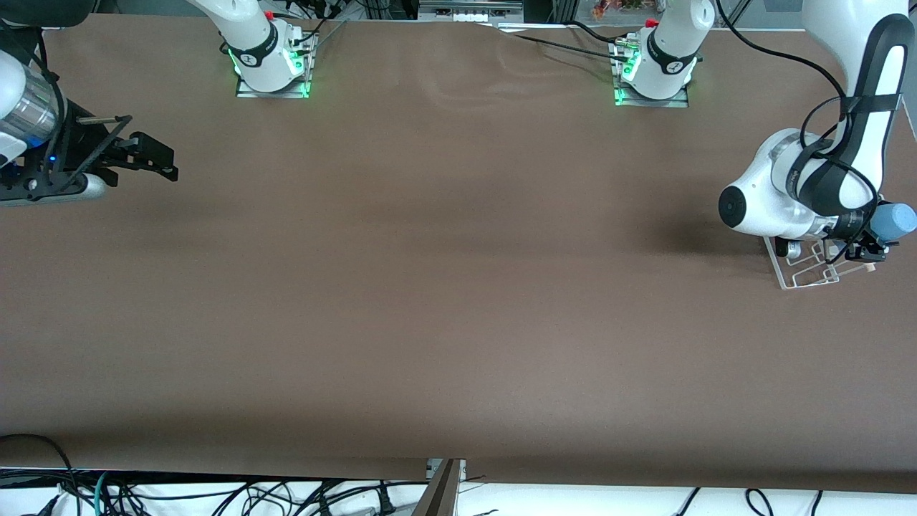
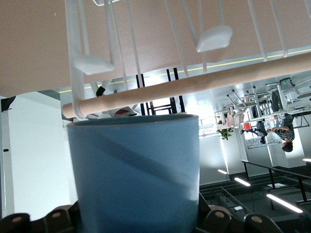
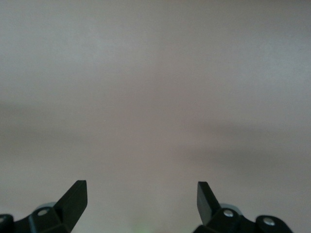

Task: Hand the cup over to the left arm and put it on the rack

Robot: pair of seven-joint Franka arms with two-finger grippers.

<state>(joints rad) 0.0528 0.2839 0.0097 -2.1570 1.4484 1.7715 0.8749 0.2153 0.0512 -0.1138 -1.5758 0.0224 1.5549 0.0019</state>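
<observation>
The light-blue cup (image 1: 897, 221) is held by my left gripper (image 1: 870, 247), which is shut on it at the left arm's end of the table. The cup is held upside down over the white wire rack (image 1: 806, 276). In the left wrist view the cup (image 2: 133, 170) fills the space between the fingers (image 2: 228, 221), close to the rack's looped prongs (image 2: 92, 63) and its wooden rod (image 2: 194, 85). My right gripper (image 1: 154, 161) waits open and empty over the right arm's end of the table. It shows only bare table in the right wrist view (image 3: 141, 194).
The brown table (image 1: 444, 287) stretches between the two arms. The arm bases (image 1: 272, 64) (image 1: 655, 72) stand along its edge farthest from the front camera. The rack sits near the table's edge at the left arm's end. Cables hang below the edge nearest the camera.
</observation>
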